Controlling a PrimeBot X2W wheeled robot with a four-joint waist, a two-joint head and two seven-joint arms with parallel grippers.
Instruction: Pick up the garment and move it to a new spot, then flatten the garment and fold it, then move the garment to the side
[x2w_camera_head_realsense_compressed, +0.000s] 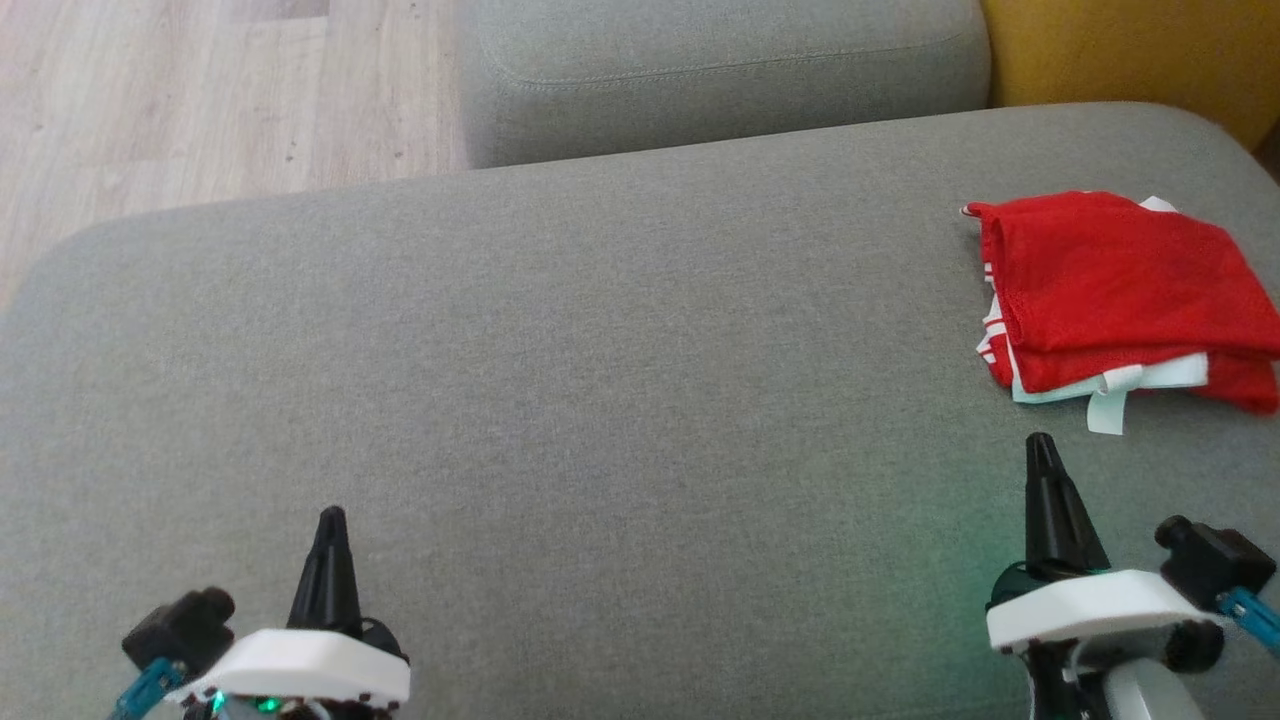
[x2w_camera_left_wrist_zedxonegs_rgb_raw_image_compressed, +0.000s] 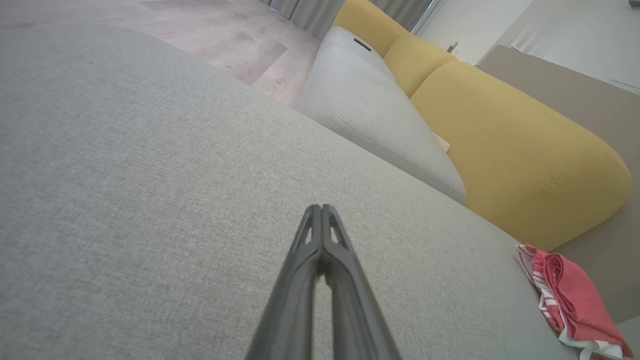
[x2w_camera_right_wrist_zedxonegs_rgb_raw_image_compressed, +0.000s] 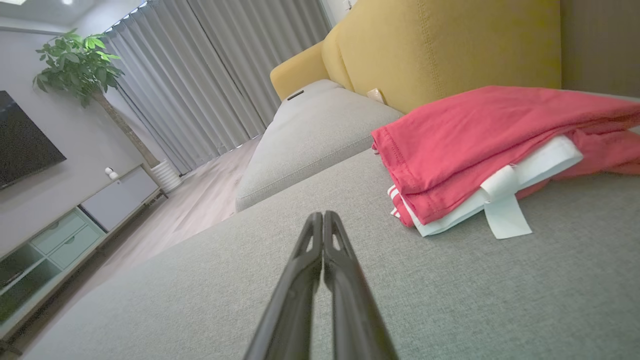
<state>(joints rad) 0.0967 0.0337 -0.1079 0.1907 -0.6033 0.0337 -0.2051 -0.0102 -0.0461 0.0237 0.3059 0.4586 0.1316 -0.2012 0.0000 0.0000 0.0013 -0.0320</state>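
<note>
Your garment, red with white trim, lies folded at the far right of the grey sofa cushion (a white tab sticks out from its near edge). Your right hand is just on the near side of it, not touching, fingers pressed together and holding nothing. Your left hand is well apart at the near left, likewise pinched closed and empty.

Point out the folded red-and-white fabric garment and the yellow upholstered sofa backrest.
folded red-and-white fabric garment (x2w_camera_head_realsense_compressed: 1120, 275), head view, top red layer
yellow upholstered sofa backrest (x2w_camera_left_wrist_zedxonegs_rgb_raw_image_compressed: 515, 150), left wrist view, front face
</note>
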